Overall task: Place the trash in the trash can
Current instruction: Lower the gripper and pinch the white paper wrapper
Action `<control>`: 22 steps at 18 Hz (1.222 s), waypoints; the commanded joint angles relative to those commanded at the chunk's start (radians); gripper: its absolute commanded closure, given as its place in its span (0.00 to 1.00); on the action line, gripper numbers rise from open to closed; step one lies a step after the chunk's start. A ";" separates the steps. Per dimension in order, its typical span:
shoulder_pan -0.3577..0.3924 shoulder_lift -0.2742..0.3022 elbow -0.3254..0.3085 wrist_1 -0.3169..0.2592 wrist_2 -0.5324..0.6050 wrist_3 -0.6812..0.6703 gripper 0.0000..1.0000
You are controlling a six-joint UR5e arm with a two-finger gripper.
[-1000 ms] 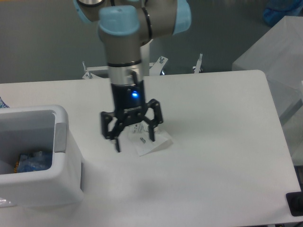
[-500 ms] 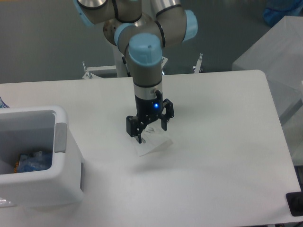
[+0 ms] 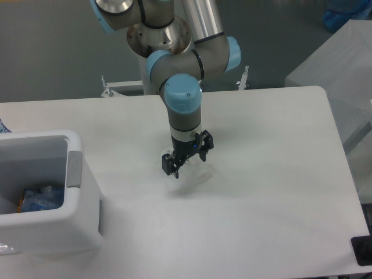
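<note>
Bench (image 3: 279,192) across the whole view. Bin (image 3: 43,229) on bench at far left edge, bottle (image 3: 40,200) inside it, low in the bottom. Wrapper (image 3: 195,176) flat on bench near the middle, well right of bin. Hand (image 3: 186,161) directly over wrapper, fingers spread on either side, arm rising behind it toward back edge. Dark block (image 3: 362,251) at bench's near right corner.

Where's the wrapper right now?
The wrapper lies flat mid-table, directly under the gripper, well right of the bin.
</note>
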 joint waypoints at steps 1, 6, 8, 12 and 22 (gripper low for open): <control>0.000 -0.005 0.000 0.002 0.002 0.000 0.00; -0.002 -0.045 0.015 0.008 -0.002 -0.005 0.07; -0.003 -0.051 0.017 0.009 -0.002 -0.005 0.14; -0.003 -0.051 0.018 0.011 -0.005 -0.006 0.34; -0.009 -0.060 0.060 0.012 -0.006 -0.006 0.63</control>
